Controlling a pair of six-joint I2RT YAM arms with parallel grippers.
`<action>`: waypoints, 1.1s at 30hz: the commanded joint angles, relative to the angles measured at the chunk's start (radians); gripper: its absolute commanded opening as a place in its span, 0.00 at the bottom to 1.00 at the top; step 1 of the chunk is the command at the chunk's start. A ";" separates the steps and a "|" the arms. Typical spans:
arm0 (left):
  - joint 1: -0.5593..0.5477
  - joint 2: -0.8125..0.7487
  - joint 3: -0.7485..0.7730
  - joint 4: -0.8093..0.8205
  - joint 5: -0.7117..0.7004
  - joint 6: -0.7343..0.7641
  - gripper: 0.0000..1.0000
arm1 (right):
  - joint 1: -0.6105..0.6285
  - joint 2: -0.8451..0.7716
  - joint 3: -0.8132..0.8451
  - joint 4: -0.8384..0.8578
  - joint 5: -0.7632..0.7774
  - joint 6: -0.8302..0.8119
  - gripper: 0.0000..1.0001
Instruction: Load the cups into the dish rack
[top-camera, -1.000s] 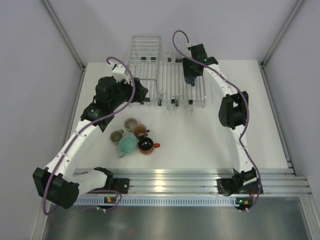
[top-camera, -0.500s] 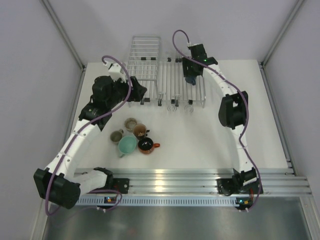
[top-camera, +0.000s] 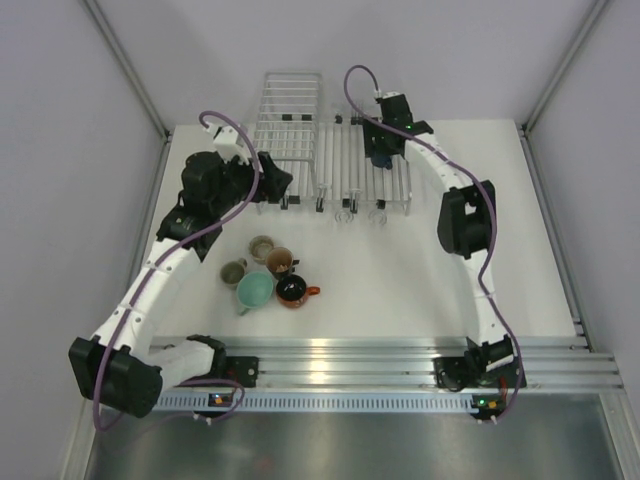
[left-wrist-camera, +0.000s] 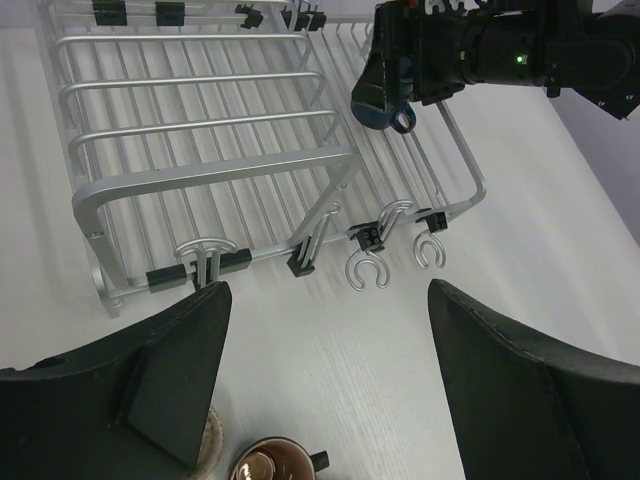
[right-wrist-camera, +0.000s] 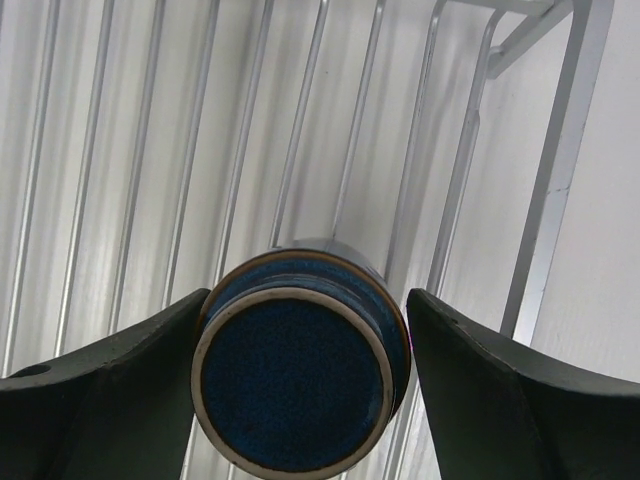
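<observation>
1. A white table (top-camera: 400, 270) fills the middle of the top view, closed in by pale grey walls (top-camera: 80, 100).
2. The left gripper (top-camera: 278, 183), left of centre, has drawn slightly toward the left edge over the last second. Its fingers (left-wrist-camera: 150, 370) stand wide apart with nothing between them.
3. The right gripper (top-camera: 381, 150) is at upper centre, over the far part of the rack, and has barely moved. Its fingers (right-wrist-camera: 110, 390) flank the mug closely. I cannot tell whether they still press on it.
4. The taller wire basket (top-camera: 290, 120) stands at upper centre. The flat dish rack (top-camera: 345, 175) is touching its right side.
5. Five mugs sit clustered at lower left of centre, unmoved: beige (top-camera: 262, 245), brown (top-camera: 280, 262), olive-grey (top-camera: 233, 271), mint-teal (top-camera: 254, 290) and orange-red (top-camera: 293, 290).
6. The dark blue mug (right-wrist-camera: 295, 385) rests on the rack's bars, its round end toward the wrist camera, probably base up.
7. Judgement: the first mug looks delivered and is being let go. That leaves five to load, and the open left gripper is the nearer one to fetch them.
</observation>
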 joint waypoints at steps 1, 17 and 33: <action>0.017 -0.019 -0.009 0.071 0.023 -0.015 0.85 | -0.009 -0.111 -0.025 0.093 0.028 0.005 0.78; 0.047 -0.039 -0.037 0.100 0.028 -0.004 0.86 | -0.008 -0.359 -0.236 0.270 0.059 -0.026 0.77; -0.105 -0.093 -0.072 -0.023 -0.271 0.073 0.98 | -0.009 -1.104 -0.952 0.351 0.020 0.040 0.77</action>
